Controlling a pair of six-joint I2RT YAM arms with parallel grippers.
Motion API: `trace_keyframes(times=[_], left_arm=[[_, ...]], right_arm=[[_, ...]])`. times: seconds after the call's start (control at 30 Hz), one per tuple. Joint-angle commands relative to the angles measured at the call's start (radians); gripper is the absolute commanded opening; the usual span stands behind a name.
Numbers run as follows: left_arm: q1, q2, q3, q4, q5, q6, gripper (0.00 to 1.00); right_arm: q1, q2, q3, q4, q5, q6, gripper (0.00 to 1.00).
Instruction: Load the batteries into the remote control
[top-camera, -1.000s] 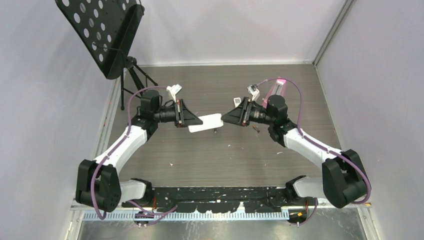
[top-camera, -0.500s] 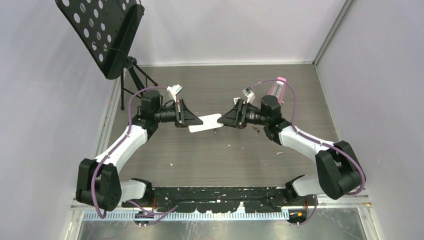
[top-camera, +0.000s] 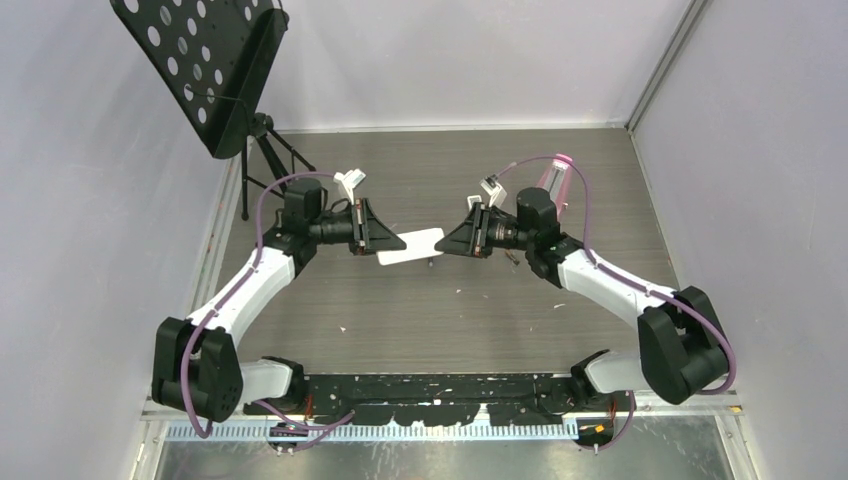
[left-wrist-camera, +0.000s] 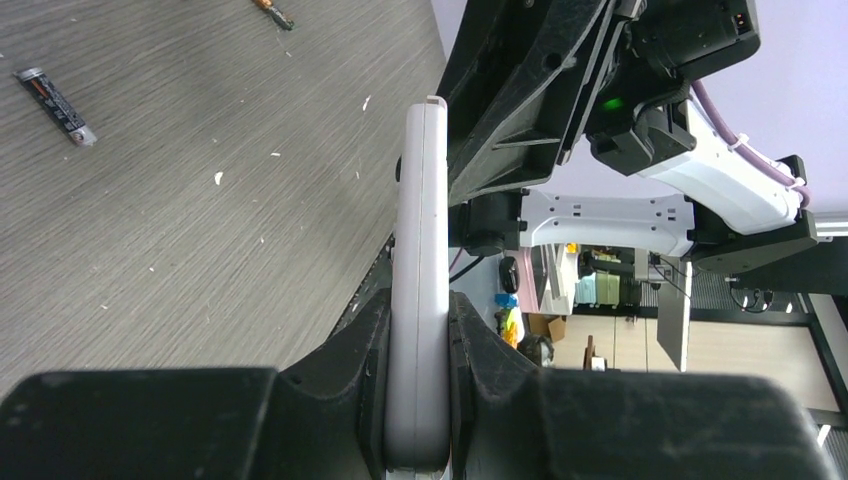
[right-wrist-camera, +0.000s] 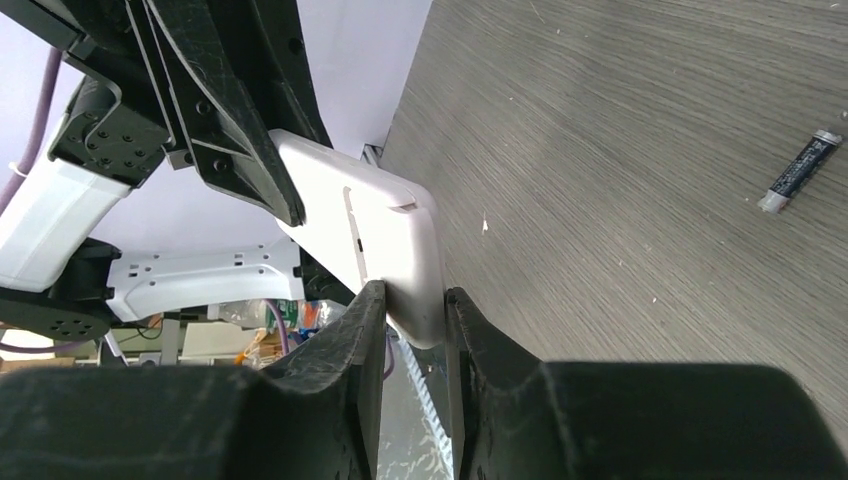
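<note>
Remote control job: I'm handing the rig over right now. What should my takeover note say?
Left gripper: shut on the remote control, held clear of the table.
Right gripper: closing on its other end.
A battery lies loose on the table; none gripped.
Done: remote lifted between both arms.
Left: back cover looks closed; open it, load batteries.

Black perforated music stand (top-camera: 205, 65) at far left, grey wood-grain table (top-camera: 420, 320), scattered white specks (top-camera: 343, 329).

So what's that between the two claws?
The white remote control: the left gripper clamps one end, the right gripper is closing on the other. The top view shows it.
</note>
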Motion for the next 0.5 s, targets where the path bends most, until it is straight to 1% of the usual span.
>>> trace_keyframes(times=[0.0, 0.13, 0.23, 0.3, 0.43, 0.47], left_arm=[[0.004, -0.004, 0.045, -0.062, -0.031, 0.042, 0.00], [0.003, 0.001, 0.049, -0.072, -0.038, 0.047, 0.00], [0.004, 0.006, 0.060, -0.110, -0.054, 0.069, 0.00], [0.004, 0.009, 0.061, -0.114, -0.058, 0.070, 0.00], [0.003, 0.020, 0.059, -0.109, -0.064, 0.064, 0.00], [0.003, 0.022, 0.059, -0.114, -0.074, 0.067, 0.00]], right_arm=[[-0.004, -0.046, 0.049, -0.120, 0.079, -0.093, 0.26], [-0.003, -0.055, 0.052, -0.128, 0.080, -0.092, 0.28], [-0.003, -0.060, 0.054, -0.134, 0.085, -0.086, 0.27], [-0.003, -0.059, 0.053, -0.131, 0.086, -0.077, 0.22], [-0.003, -0.053, 0.024, -0.040, 0.053, -0.012, 0.01], [-0.003, -0.051, 0.013, -0.007, 0.045, 0.012, 0.01]])
